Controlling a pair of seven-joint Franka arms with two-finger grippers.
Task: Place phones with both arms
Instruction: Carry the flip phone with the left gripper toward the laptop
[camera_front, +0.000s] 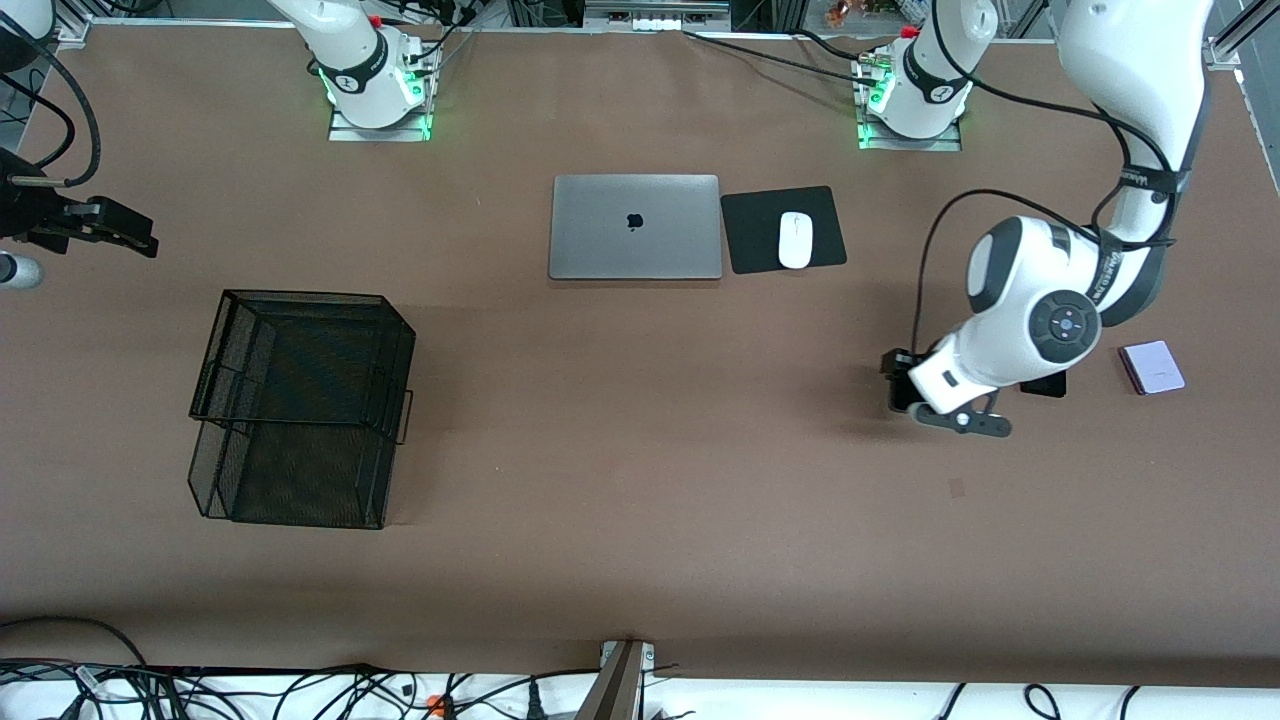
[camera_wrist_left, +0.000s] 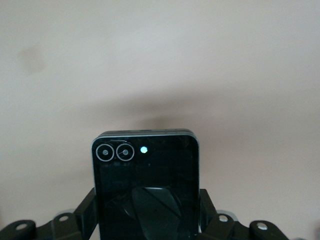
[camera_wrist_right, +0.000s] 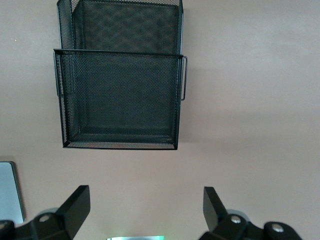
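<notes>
Squarely between the left claw's (camera_wrist_left: 146, 212) clamped fingers (camera_wrist_left: 86, 212) — the black flip phone (camera_wrist_left: 145, 175), lenses outward.

Even overhead light; soft shadow beneath the left arm (camera_front: 1040, 320) on the counter (camera_front: 640, 480); wrist views pale, washed.

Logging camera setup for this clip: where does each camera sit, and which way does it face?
Front view: high across the table, facing both bases; shows the laptop, the mesh rack, the left tool low over the table.
Left wrist view: on the left wrist, looking down at the black flip phone clamped in its fingers.
Right wrist view: on the right wrist, above the rack, right tool open.
Shared: rack in front and right wrist views.
</notes>
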